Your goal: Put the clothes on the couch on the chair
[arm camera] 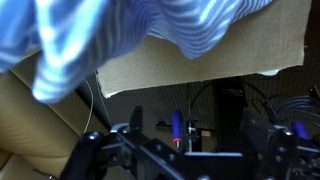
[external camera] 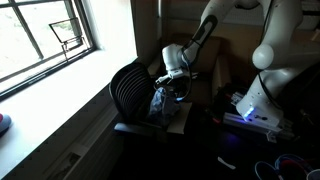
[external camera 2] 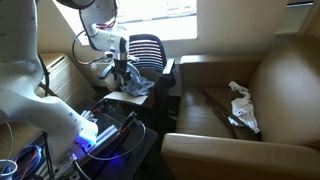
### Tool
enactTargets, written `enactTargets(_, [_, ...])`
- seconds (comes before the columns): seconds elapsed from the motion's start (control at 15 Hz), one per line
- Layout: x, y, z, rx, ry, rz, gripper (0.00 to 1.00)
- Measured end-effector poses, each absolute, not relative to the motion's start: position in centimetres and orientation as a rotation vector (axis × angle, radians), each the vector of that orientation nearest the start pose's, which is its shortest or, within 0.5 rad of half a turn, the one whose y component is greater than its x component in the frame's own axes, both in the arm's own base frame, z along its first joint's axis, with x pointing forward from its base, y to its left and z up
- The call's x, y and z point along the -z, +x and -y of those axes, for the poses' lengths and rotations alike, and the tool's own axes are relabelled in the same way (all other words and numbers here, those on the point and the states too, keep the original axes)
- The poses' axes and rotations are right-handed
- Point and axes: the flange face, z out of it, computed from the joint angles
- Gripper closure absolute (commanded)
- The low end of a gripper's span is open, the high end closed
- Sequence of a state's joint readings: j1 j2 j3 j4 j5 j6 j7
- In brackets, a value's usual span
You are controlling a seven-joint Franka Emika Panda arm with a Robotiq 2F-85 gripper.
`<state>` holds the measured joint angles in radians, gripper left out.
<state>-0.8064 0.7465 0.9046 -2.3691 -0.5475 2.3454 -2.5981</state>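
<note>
A blue striped cloth (external camera: pixel 160 102) lies on a cardboard sheet (arm camera: pixel 225 55) on the seat of a black mesh chair (external camera: pixel 128 85). Both exterior views show it, the cloth (external camera 2: pixel 137 87) in front of the chair back (external camera 2: pixel 148 48). In the wrist view the cloth (arm camera: pixel 120 25) fills the top. My gripper (external camera: pixel 174 78) hovers just above it, also seen in an exterior view (external camera 2: pixel 121 70). Its fingers (arm camera: pixel 195 125) are spread apart with nothing between them. A white garment (external camera 2: pixel 241 104) lies on the brown couch (external camera 2: pixel 275 90), beside a dark item (external camera 2: pixel 218 110).
A window (external camera: pixel 45 35) and a white sill run beside the chair. The robot's white base (external camera: pixel 262 100) with a blue light and loose cables (external camera 2: pixel 30 160) stands next to the chair. The couch's arm (external camera 2: pixel 215 150) is near the camera.
</note>
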Motion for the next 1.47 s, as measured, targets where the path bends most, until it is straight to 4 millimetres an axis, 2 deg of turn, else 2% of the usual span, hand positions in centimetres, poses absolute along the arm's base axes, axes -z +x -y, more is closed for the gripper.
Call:
enactTargets(0.13, [-11.2,43.2,-10.3,-0.299,-0.036,-3.546,0.0])
enactTargets(0.27, [-11.7,43.4,-11.3,-0.331,-0.07,-3.523,0.0])
enactTargets(0.6, [-16.2,44.5,-19.6,-0.584,-0.239,-3.272,0.0])
enactTargets(0.73, [-17.4,45.0,-22.0,-0.567,-0.288,-3.191,0.0])
enactTargets(0.8, [-18.0,45.6,-22.6,-0.523,-0.286,-3.166,0.0])
enactTargets(1.0, [-19.8,46.6,-23.5,-0.414,-0.285,-3.119,0.0])
enactTargets(1.2, [-20.0,46.8,-23.5,-0.412,-0.22,-3.136,0.0])
enactTargets(1.47, [-22.0,47.6,-23.3,-0.387,-0.119,-3.095,0.0])
